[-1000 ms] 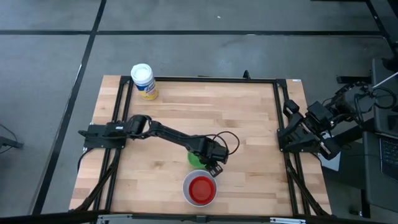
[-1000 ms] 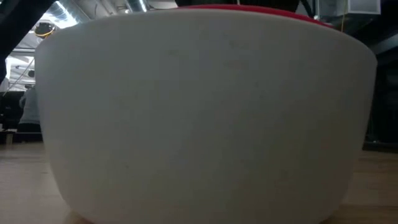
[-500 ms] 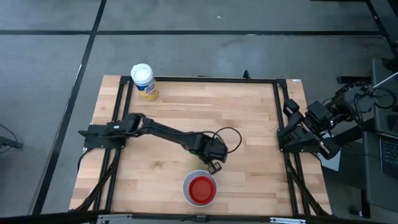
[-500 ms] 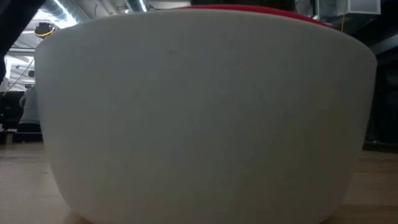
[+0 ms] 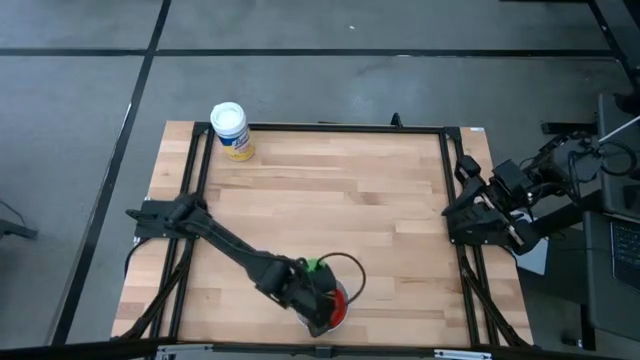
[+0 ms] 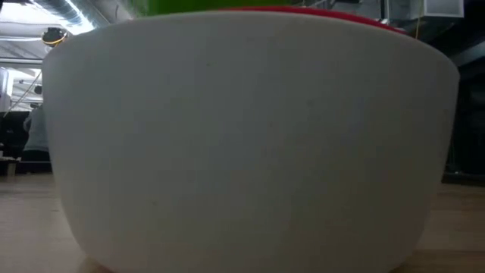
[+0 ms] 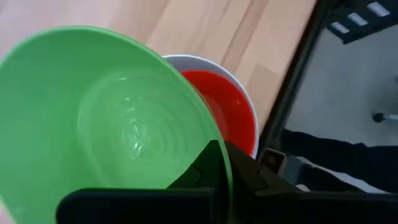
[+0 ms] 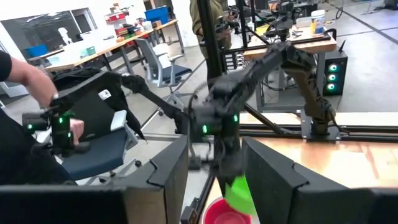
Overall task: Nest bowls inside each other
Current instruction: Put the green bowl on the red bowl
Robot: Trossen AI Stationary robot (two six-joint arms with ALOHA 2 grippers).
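Observation:
My left gripper (image 5: pixel 318 300) is shut on a green bowl (image 7: pixel 112 124) and holds it above a red bowl (image 7: pixel 227 112), which sits nested in a larger white bowl (image 6: pixel 242 152) near the table's front edge. In the high view only a sliver of the green bowl (image 5: pixel 315 266) shows beside the arm, and the red bowl (image 5: pixel 340 300) peeks out under the gripper. My right gripper (image 8: pixel 217 180) waits open, raised at the table's right edge. The other bowls are in view. My left gripper pinches the green bowl's rim (image 7: pixel 219 163) on the side nearest the wrist, one finger inside the bowl and one finger (image 7: pixel 252 180) outside its wall. The fingers slant down from the table's left. The bowl is lifted clear and tilted.
A white-lidded jar with a yellow label (image 5: pixel 231 130) stands at the table's far left corner. A black frame (image 5: pixel 320 128) runs round the wooden top. A person stands by a chair (image 8: pixel 93 143) beyond the table.
My left gripper has taken hold of the green bowl at mid-table, lifted it clear and swung with it toward the near edge, until it hangs over the red and white bowls. The green rim now shows above the white bowl in the low view.

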